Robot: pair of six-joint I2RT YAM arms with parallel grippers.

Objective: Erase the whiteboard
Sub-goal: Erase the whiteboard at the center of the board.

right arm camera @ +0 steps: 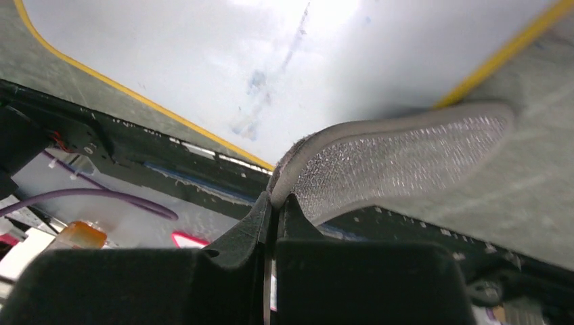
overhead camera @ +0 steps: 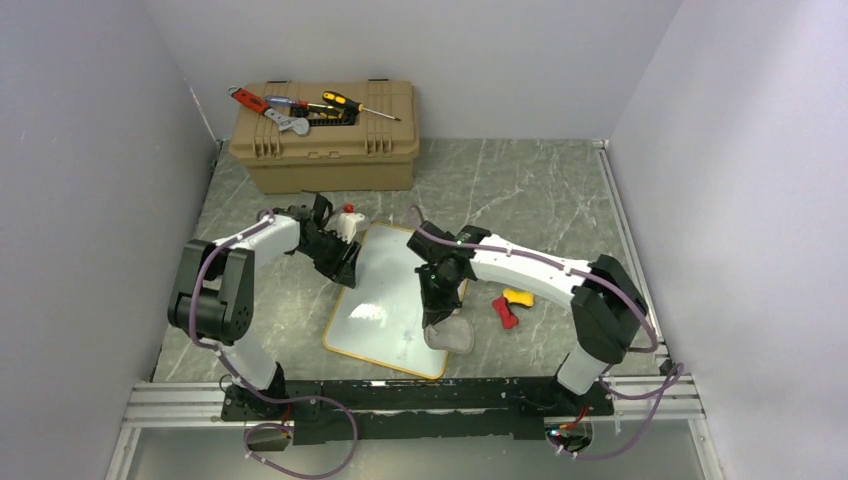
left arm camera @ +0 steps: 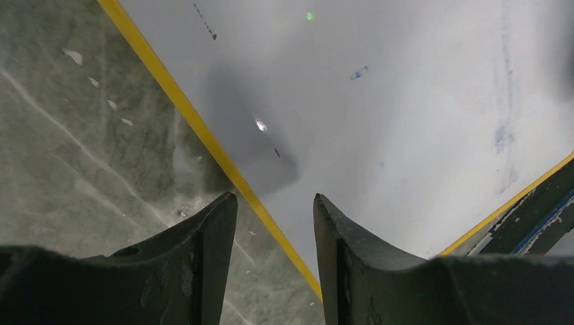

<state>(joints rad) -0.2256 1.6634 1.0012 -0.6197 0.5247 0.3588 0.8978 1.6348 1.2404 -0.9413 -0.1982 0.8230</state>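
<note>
The whiteboard (overhead camera: 385, 300) lies flat on the marble table, white with a yellow-orange frame, and carries only faint blue smears (right arm camera: 260, 88). My left gripper (overhead camera: 345, 270) hovers over the board's left edge, open and empty. In the left wrist view the left gripper (left arm camera: 274, 200) straddles the yellow frame of the whiteboard (left arm camera: 406, 101). My right gripper (overhead camera: 437, 318) is at the board's near right corner, shut on a grey wiping cloth (overhead camera: 452, 335). In the right wrist view the right gripper (right arm camera: 277, 196) pinches the cloth (right arm camera: 399, 159) at its edge, and the cloth lies over the whiteboard (right arm camera: 203, 54) corner.
A tan toolbox (overhead camera: 325, 135) stands at the back left with screwdrivers and a wrench on its lid. A small white item with a red cap (overhead camera: 347, 220) sits by the board's far corner. Red and yellow pieces (overhead camera: 510, 305) lie right of the board. The mounting rail (overhead camera: 400, 400) runs along the near edge.
</note>
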